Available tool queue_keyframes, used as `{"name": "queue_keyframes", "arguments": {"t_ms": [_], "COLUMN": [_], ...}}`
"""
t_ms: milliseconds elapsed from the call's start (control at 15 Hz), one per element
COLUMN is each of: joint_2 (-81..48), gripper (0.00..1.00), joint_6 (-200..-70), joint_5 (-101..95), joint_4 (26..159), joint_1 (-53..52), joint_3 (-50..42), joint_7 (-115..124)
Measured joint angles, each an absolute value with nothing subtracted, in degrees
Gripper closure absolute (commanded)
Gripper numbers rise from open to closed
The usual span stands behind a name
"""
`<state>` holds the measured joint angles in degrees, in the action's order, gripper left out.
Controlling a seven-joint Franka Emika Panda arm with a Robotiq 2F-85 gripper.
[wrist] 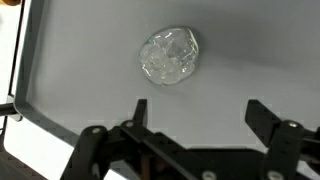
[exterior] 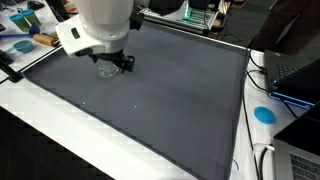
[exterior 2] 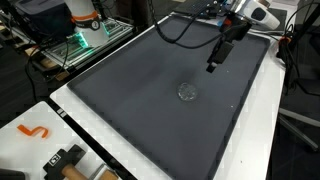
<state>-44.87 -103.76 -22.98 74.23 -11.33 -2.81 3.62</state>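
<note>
Clear plastic wad [wrist: 168,56] roundish, no evident long axis; fingers [wrist: 262,118] released, empty, above it.

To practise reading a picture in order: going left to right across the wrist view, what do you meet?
In order: table edge → gripper finger → clear wad → other gripper finger, with the grey mat beneath.
</note>
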Motion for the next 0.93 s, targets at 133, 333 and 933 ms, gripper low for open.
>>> {"name": "queue_keyframes", "arguments": {"t_ms": [133, 333, 933], "joint_2": [-44.9, -44.9, -44.3], "gripper": [0.0, 0.0, 0.0], "joint_6": [-102.9, -102.0, -100.9], "joint_5": [-23.0, -23.0, -17.8], "joint_4": [73.6, 72.7, 70.4], "joint_1": [-11.3, -11.2, -7.9], "joint_3": [-3.0, -3.4, -3.4], "joint_7": [4.2, 4.9, 5.5]}}
